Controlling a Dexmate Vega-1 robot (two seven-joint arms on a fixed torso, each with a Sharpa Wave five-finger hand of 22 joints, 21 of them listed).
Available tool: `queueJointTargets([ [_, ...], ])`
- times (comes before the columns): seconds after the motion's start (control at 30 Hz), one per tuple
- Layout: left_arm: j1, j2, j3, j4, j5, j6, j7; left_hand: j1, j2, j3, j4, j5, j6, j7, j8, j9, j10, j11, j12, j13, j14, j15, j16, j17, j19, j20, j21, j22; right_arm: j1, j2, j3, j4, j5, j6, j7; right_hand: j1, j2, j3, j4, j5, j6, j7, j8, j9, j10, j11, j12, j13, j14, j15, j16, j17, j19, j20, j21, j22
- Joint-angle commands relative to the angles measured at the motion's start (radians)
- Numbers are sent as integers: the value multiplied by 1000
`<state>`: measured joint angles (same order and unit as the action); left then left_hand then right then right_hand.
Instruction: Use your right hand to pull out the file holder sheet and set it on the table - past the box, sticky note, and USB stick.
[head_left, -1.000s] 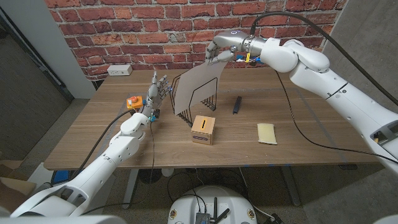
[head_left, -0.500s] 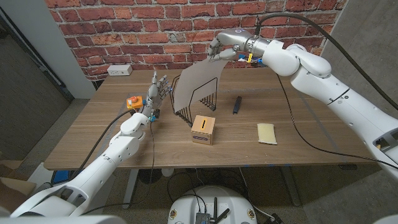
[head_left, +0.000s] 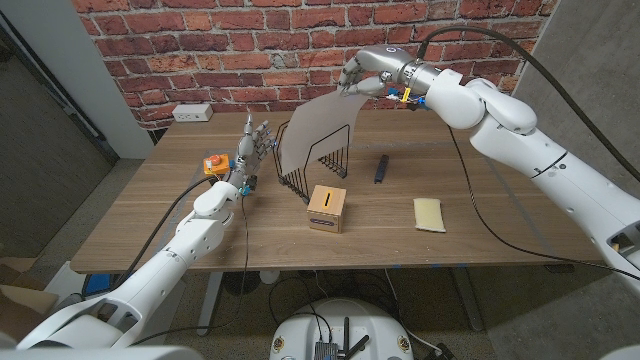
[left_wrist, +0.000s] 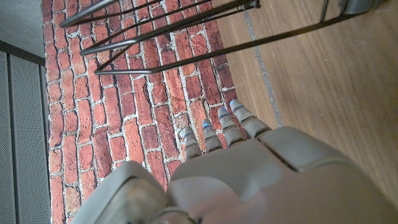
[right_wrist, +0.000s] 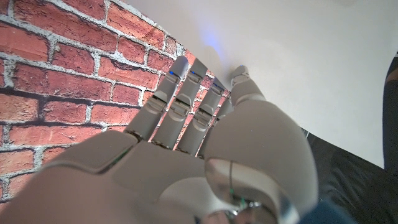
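Note:
A pale sheet (head_left: 312, 135) stands tilted, its lower part inside the black wire file holder (head_left: 325, 165) at the table's middle. My right hand (head_left: 362, 72) pinches the sheet's top right corner high above the holder; the right wrist view has its fingers (right_wrist: 186, 99) against the white sheet (right_wrist: 298, 68). In front of the holder sits a small cardboard box (head_left: 327, 208). A yellow sticky note (head_left: 430, 213) lies to its right, and a dark USB stick (head_left: 381, 167) lies behind that. My left hand (head_left: 254, 145) stands upright, fingers apart, left of the holder, holding nothing.
An orange-topped small object (head_left: 211, 164) sits by my left hand. A white power strip (head_left: 191, 113) lies at the far left edge. A brick wall stands behind the table. Bare wood (head_left: 500, 215) spreads to the right of the sticky note.
My right hand has drifted slightly right and up with the sheet's corner. The sheet has risen a little in the holder. My left hand has not moved.

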<state>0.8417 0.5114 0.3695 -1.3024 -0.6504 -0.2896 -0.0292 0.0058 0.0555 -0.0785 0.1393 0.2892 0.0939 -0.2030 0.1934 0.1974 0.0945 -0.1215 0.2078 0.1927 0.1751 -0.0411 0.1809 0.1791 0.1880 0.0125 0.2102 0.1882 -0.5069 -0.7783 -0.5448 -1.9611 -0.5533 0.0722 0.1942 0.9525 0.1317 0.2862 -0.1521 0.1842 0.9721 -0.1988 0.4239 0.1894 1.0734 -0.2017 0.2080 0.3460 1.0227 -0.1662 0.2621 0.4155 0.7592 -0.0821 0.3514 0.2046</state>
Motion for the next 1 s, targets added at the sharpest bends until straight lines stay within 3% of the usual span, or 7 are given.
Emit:
queueJointTargets([
  [0.03,-1,0,0,1,0,1,0,-3,10,0,6,7,4,-5,7,2,0,-10,6,5,7,-5,6,3,6,2,7,6,-12,-20,14,-38,6,-36,5,-14,0,4,3,-3,10,0,-3,0,7,-3,-1,0,4,-65,-5,2,-6,-128,7,3],
  [0.7,-1,-1,0,1,0,1,0,-3,10,0,6,7,4,-5,7,2,0,-7,6,5,7,-4,6,3,5,2,7,6,10,-53,35,-62,34,-32,47,-24,-1,7,2,-2,9,2,-8,1,3,-2,-2,1,4,-66,-8,6,-11,-128,13,2],
  [1.0,0,0,0,1,0,1,0,-3,10,0,6,7,4,-5,7,2,0,-7,6,5,7,-3,6,3,6,2,7,6,-12,-65,63,-78,65,-39,36,-22,-2,10,-2,-3,10,2,-10,1,4,-3,-1,2,4,-67,-8,9,-10,-128,16,1],
])
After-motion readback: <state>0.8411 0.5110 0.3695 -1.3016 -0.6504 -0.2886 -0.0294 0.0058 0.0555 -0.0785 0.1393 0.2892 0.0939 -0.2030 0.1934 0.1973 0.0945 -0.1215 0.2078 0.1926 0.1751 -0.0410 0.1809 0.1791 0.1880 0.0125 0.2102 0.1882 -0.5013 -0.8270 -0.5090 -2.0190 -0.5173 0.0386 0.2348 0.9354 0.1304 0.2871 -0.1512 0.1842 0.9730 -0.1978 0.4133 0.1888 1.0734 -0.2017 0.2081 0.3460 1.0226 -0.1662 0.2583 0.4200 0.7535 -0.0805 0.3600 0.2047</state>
